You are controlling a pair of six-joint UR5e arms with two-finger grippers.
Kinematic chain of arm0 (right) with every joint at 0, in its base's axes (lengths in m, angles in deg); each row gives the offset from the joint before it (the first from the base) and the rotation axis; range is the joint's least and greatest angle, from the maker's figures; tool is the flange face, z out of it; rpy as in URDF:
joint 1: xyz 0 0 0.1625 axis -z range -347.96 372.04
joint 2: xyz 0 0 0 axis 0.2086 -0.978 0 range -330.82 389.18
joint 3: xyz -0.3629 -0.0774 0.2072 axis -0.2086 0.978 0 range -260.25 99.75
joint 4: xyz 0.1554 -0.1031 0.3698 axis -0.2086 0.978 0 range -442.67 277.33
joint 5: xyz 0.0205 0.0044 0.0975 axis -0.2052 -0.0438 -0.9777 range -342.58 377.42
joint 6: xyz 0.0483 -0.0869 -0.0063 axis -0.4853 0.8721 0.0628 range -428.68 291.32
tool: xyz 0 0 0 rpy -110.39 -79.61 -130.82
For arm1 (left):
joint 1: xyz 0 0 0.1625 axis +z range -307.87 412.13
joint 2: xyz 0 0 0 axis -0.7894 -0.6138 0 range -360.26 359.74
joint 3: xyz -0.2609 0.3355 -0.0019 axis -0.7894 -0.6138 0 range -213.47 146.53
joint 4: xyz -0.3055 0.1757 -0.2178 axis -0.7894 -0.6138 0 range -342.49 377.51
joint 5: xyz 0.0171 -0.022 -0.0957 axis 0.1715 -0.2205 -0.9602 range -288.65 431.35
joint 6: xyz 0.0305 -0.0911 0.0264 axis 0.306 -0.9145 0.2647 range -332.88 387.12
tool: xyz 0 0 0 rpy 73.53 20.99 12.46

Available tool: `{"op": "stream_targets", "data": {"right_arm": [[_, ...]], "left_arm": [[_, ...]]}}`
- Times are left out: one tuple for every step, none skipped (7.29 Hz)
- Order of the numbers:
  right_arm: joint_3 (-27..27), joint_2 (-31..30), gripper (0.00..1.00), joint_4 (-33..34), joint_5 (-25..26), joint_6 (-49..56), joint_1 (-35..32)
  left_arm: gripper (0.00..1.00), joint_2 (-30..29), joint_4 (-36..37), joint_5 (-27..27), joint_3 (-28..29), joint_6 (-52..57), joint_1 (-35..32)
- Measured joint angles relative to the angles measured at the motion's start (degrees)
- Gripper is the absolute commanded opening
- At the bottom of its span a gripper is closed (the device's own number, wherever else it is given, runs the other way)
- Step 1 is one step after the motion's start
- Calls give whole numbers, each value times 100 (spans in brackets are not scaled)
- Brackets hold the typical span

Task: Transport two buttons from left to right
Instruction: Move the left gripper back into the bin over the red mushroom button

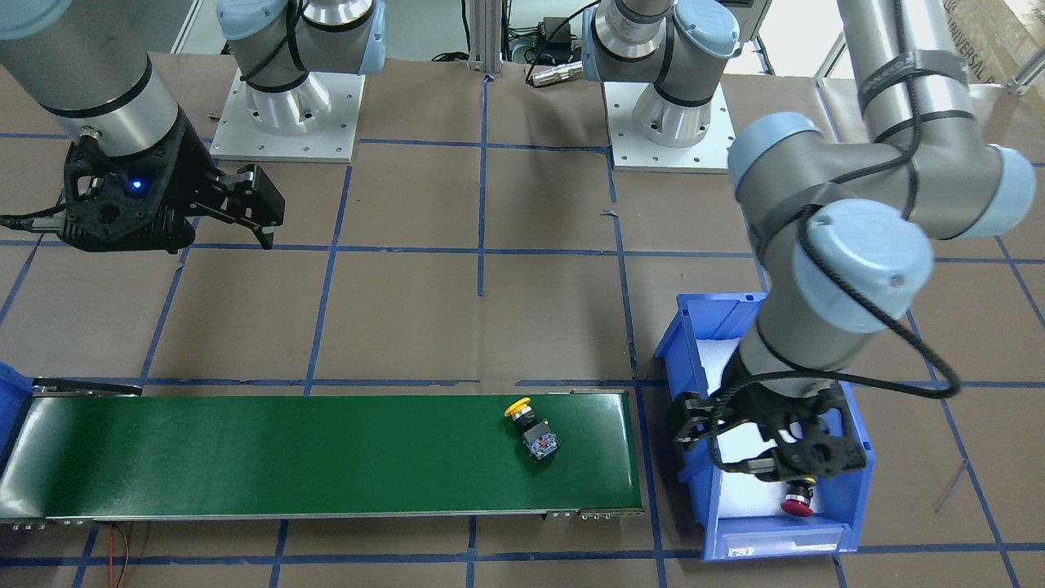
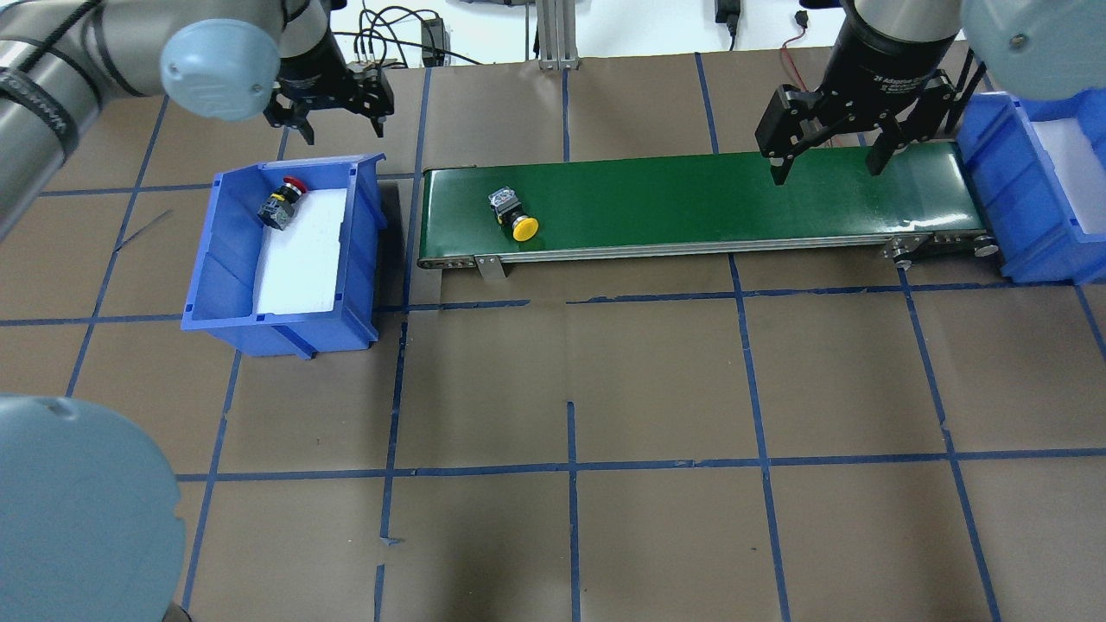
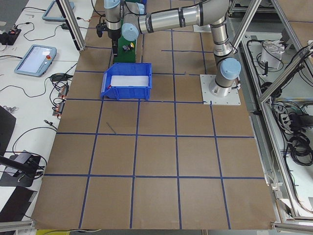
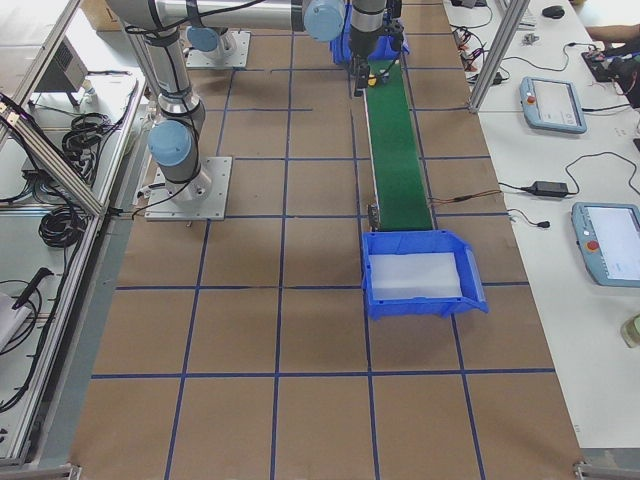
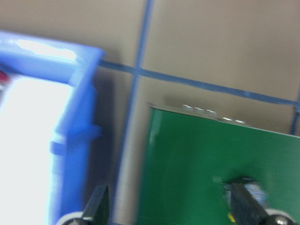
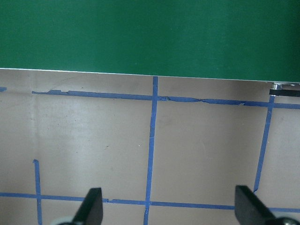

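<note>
Red button [image 1: 798,507] half hidden

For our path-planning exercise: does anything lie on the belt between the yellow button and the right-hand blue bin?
Nothing visible. The belt is bare from the yellow button to the right bin; the open right end effector hangs raised near that end.

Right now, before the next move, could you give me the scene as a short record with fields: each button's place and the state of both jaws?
yellow button: lying on its side on the green belt, near its left end
red button: lying inside the left bin
right bin: no button visible in it
left jaws: open, empty, raised near the left bin
right jaws: open, empty, raised by the green belt's right end
progress: neither button in the right bin yet
</note>
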Motion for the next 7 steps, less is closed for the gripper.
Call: {"op": "stream_targets", "data": {"right_arm": [[0, 2, 100, 1, -6, -2, 0], [0, 9, 100, 3, -12, -1, 0], [0, 16, 100, 3, -13, 2, 0], [-2, 21, 100, 3, -8, 6, 0], [-6, 24, 100, 4, -2, 10, 0], [-7, 25, 100, 4, 0, 13, 0], [-9, 26, 100, 4, 1, 14, 0]], "left_arm": [[92, 49, -62, -9, -72, 636, 331], [92, 53, -63, -8, -171, 1118, 522], [92, 15, -6, 3, -256, 1620, 602], [92, -52, 68, 13, -307, 2095, 642], [92, -139, 140, 18, -340, 2422, 668], [92, -245, 221, 18, -360, 2764, 682], [92, -352, 315, 19, -369, 3199, 686]]}}
